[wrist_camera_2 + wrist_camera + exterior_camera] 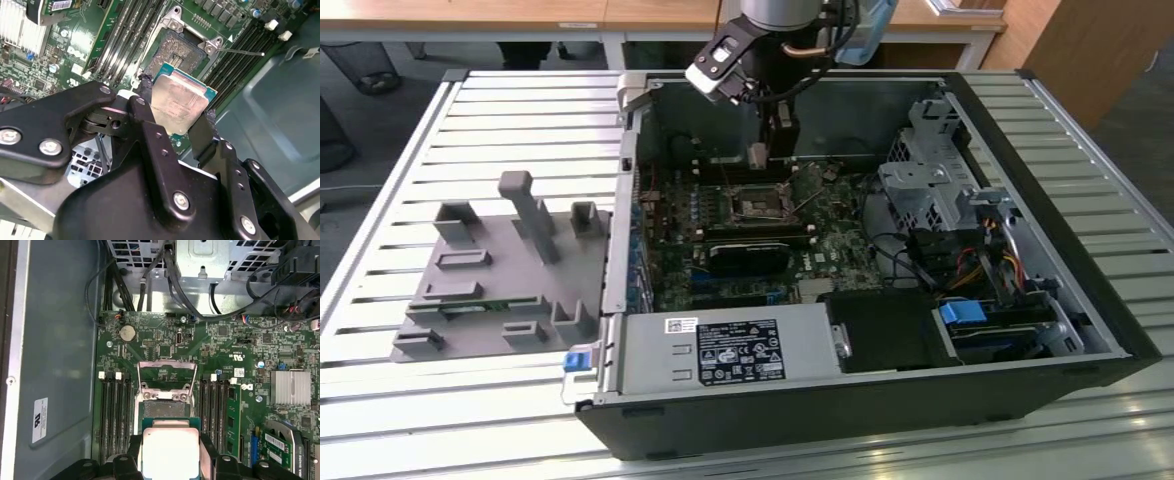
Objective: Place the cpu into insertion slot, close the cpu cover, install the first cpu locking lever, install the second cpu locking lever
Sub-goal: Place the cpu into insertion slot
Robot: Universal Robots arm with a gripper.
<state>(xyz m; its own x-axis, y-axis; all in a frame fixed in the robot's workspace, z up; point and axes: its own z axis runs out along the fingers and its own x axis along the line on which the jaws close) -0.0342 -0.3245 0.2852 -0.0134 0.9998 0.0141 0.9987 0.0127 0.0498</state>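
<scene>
My gripper (pixel 177 102) is shut on the cpu (pixel 179 102), a flat silver-grey square pinched by its edges between two black fingers (pixel 145 92). In the first wrist view the cpu (pixel 170 452) hangs above the green board, just short of the insertion slot (pixel 166 409). The cpu cover (pixel 166 374), a thin metal frame, is swung open beyond the slot. The second wrist view has the bare slot (pixel 175 50) just past the chip, with a thin metal lever (pixel 245 51) sticking out beside it. In the exterior view the gripper (pixel 765 155) reaches down into the open case, above the slot (pixel 754 203).
Long black memory slots (pixel 115 415) flank the socket on both sides. A silver heatsink block (pixel 750 255), a power supply (pixel 720 350) and a drive cage (pixel 927 190) with cables fill the case. A grey fixture tray (pixel 494 270) lies on the slatted table at the exterior view's left.
</scene>
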